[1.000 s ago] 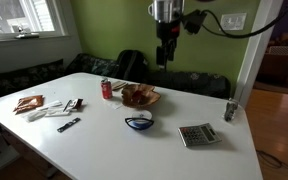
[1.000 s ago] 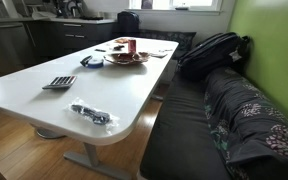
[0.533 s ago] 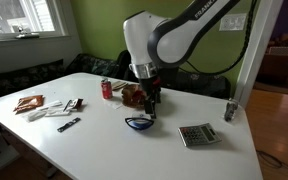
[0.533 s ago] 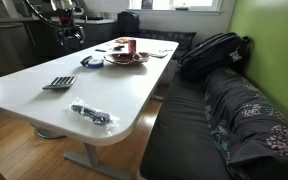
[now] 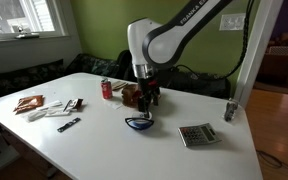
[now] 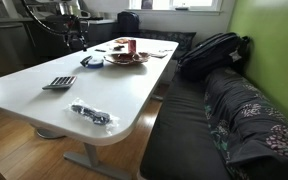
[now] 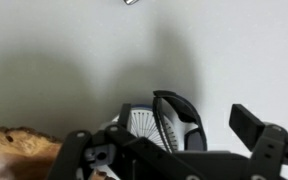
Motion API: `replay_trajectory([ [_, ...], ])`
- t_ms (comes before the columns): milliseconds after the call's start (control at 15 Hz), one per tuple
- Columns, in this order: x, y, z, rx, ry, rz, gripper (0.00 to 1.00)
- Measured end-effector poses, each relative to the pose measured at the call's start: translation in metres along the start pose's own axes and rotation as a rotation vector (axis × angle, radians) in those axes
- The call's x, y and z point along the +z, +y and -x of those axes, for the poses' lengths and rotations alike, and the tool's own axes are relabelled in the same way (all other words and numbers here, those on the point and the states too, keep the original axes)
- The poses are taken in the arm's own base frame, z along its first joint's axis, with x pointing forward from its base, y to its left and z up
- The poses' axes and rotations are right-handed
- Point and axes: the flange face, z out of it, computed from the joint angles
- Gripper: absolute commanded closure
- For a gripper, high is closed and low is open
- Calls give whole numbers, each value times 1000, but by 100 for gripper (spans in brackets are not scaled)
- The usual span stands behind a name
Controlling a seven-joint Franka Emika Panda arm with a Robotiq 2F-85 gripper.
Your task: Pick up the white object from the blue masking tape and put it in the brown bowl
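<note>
**Claw.** The black two-fingered claw [image 7: 174,152] hangs over the table with its jaws spread wide. Nothing is held between the fingers [image 7: 267,143]. In an exterior view the claw [image 5: 150,102] points straight down, clear of the surface.

**White rounded table** [image 5: 104,140]. It lies beneath the claw and carries every item listed here.

**Shallow brown bowl with an uneven rim** [image 5: 139,96]. It stands just beside the claw, on the far side of it in an exterior view. In the wrist view only an edge [image 7: 19,142] shows, next to one finger. Its contents cannot be made out.

**Grey calculator** [image 5: 196,135]. It lies flat, well apart from the claw and away from the bowl.

**Dark-blue ring-shaped roll of masking tape** [image 7: 164,122]. It lies flat directly below the claw, between the spread fingers in the wrist view. It is near the bowl; whether the two touch cannot be told.

**Red soda can** [image 5: 107,89]. It stands upright beyond the bowl from the claw.

**Small white piece** [image 7: 144,122]. It sits inside the hole of the tape roll, under the claw, and is not gripped.

**Change.** The claw has come down over the roll. A second ago it hung high above the table. The roll, bowl, can and calculator have not shifted.
</note>
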Motion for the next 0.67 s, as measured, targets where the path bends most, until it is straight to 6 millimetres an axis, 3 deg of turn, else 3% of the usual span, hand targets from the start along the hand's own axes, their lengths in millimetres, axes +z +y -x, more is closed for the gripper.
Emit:
replay_trajectory([
  [267, 34, 63, 1, 199, 2, -117, 0],
  [400, 41, 84, 2, 253, 14, -154, 0],
  [667, 38, 77, -1, 242, 19, -152, 0],
])
